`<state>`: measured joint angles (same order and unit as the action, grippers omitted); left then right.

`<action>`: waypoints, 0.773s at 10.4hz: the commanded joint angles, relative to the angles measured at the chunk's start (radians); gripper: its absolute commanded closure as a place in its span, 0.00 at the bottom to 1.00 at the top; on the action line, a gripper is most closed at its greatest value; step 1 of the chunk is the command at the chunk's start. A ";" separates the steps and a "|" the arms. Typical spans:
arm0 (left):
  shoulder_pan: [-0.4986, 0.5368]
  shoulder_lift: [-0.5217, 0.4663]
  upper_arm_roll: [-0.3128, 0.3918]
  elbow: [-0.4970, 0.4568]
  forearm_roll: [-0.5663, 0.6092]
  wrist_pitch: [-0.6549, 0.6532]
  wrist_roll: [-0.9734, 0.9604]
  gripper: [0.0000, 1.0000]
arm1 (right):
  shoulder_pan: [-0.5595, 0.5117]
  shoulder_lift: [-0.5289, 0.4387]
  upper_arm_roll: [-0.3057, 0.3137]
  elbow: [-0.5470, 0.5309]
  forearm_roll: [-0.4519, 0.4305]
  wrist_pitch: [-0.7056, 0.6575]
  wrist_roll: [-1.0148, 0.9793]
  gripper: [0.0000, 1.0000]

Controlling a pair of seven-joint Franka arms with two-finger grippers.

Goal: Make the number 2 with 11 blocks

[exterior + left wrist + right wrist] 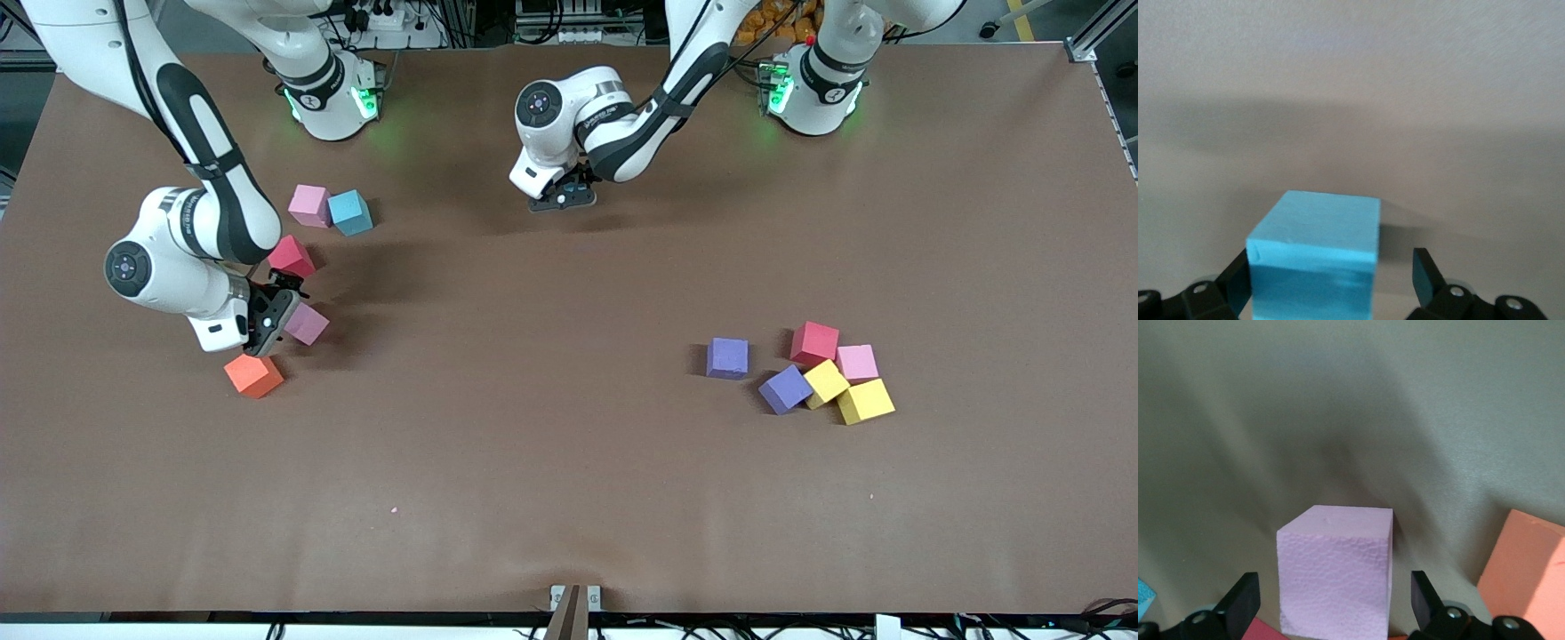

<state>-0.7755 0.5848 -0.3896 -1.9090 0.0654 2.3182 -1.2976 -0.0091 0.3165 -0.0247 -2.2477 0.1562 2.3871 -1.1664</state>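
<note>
A cyan block (1318,227) sits between the fingers of my open left gripper (1331,267). One finger is next to the block and the other stands clear of it. In the front view that gripper (562,197) is low over the table's middle, near the robots, and hides the block. My right gripper (267,322) is open above a pale purple block (1338,547), with a gap on each side (307,324). Beside it lie an orange block (253,375) and a red block (292,256). No number 2 shows in any view.
A pink block (309,205) and a blue block (350,212) touch near the right arm's base. Toward the left arm's end lie two purple blocks (727,357) (785,388), a red (815,343), a pink (857,362) and two yellow (826,383) (865,401).
</note>
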 commanded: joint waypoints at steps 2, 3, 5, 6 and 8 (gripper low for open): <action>0.025 -0.120 0.009 0.005 0.004 -0.097 -0.035 0.00 | 0.017 0.012 0.000 -0.021 0.036 0.032 -0.016 0.00; 0.074 -0.152 0.009 0.005 0.004 -0.152 -0.032 0.00 | 0.017 0.030 0.000 -0.021 0.036 0.047 -0.016 0.00; 0.171 -0.195 0.009 0.010 0.007 -0.213 -0.022 0.00 | 0.043 0.079 -0.001 -0.020 0.034 0.156 -0.016 0.00; 0.223 -0.204 0.009 0.034 0.007 -0.233 -0.019 0.00 | 0.047 0.084 -0.001 -0.020 0.036 0.162 -0.015 0.00; 0.344 -0.191 0.012 0.120 0.022 -0.319 -0.014 0.00 | 0.061 0.079 -0.001 -0.018 0.036 0.159 -0.015 0.20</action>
<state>-0.5065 0.3908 -0.3684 -1.8456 0.0659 2.0656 -1.3136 0.0361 0.4020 -0.0222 -2.2690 0.1703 2.5454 -1.1664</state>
